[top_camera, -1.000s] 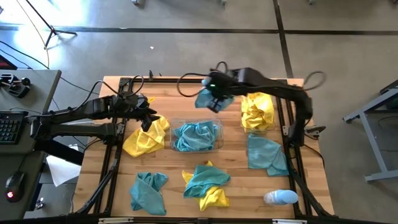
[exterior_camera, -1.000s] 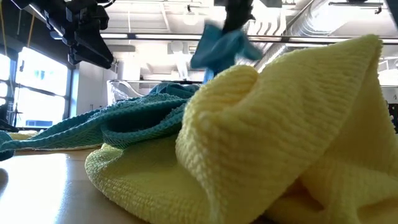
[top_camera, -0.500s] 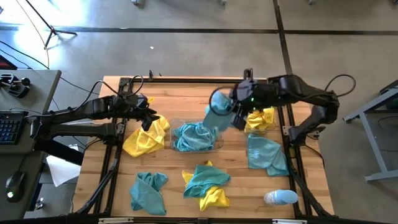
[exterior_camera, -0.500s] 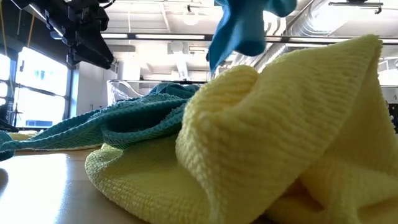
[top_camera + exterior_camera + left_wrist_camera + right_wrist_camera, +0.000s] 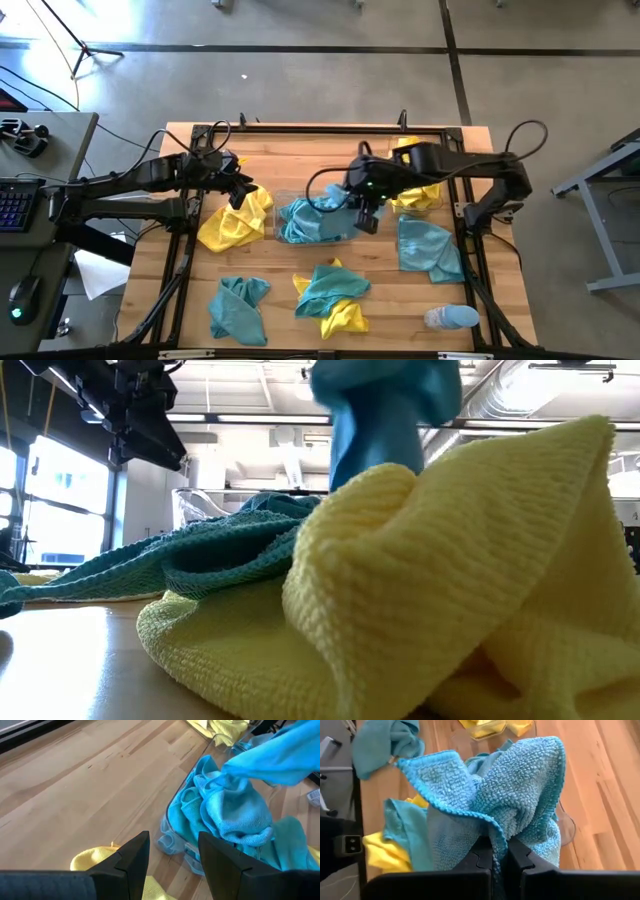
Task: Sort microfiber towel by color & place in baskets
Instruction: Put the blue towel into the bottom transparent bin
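Your wooden table (image 5: 300, 150) carries loose yellow and teal towels. Your right gripper (image 5: 366, 207) is pinched shut on a teal towel (image 5: 490, 795), holding it over the clear basket (image 5: 350, 235) at mid-table that already contains teal cloths. Your left gripper (image 5: 240, 192) hovers with fingers spread above a yellow towel (image 5: 235, 222) just beside that basket.

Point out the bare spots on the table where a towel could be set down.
Bare wood runs along the table's far edge behind the teal-filled basket. The near half is crowded: teal towel, mixed pile, another teal towel, bottle.
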